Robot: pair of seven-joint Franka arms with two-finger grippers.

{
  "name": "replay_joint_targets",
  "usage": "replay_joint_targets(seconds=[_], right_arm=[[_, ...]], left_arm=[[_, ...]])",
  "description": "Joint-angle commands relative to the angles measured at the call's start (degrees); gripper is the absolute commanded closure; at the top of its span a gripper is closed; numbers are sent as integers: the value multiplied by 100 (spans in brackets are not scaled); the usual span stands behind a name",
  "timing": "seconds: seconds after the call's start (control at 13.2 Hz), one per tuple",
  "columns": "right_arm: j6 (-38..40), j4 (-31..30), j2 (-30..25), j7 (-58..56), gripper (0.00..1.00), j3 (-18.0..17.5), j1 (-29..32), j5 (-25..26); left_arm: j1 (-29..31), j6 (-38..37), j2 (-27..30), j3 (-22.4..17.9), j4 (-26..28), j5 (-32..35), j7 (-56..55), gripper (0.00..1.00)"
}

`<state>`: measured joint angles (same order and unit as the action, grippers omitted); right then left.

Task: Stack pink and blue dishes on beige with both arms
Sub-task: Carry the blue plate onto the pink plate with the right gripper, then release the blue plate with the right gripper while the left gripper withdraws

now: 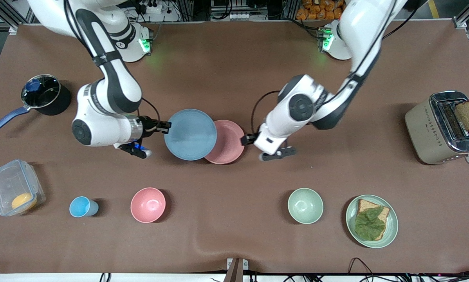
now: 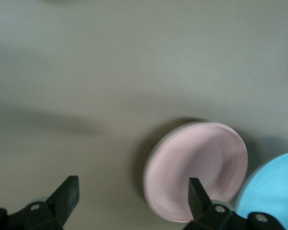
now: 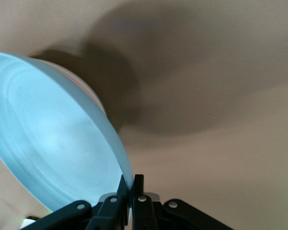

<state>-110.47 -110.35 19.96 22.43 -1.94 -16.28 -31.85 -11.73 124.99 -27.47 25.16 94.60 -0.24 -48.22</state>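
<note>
A brown cloth (image 1: 234,70) is covering the table, wrinkling near its front edge. Aluminium frame rails (image 1: 7,11) are standing along the top, and 2 green lights (image 1: 143,44) are glowing onto the cloth.

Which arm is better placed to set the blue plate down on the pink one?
Right. The right gripper is shut on the rim of the flat light blue plate, already overlapping the pale pink plate. The left gripper is open beside the pink plate, holding nothing.
</note>
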Motion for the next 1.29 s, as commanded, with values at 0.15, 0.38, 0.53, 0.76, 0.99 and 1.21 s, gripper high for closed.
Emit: replay_joint_targets(seconds=[0.15, 0.38, 0.53, 0.76, 0.99, 1.21], right_arm=[[-860, -179, 183, 349, 100, 45, -637, -542], [-1362, -180, 376, 578, 100, 45, -1042, -551], [-1495, -171, 447, 683, 100, 45, -1148, -551], [-1714, -171, 543, 772, 100, 45, -1280, -577], [-1697, -162, 544, 772, 100, 45, -1298, -577], [-1645, -127, 500, 789, 0, 53, -1263, -577]], left_arm=[[846, -1755, 1768, -55, 252, 156, 854, 0], [1558, -2582, 2122, -56, -37, 147, 2156, 0], [1787, -3293, 2254, -56, -397, 147, 2466, 0], [2156, -3885, 2684, -73, -469, 147, 2895, 0], [2535, -4035, 2799, -64, -478, 77, 3529, 0], [1942, -4044, 2922, -694, -469, 120, 3759, 0]])
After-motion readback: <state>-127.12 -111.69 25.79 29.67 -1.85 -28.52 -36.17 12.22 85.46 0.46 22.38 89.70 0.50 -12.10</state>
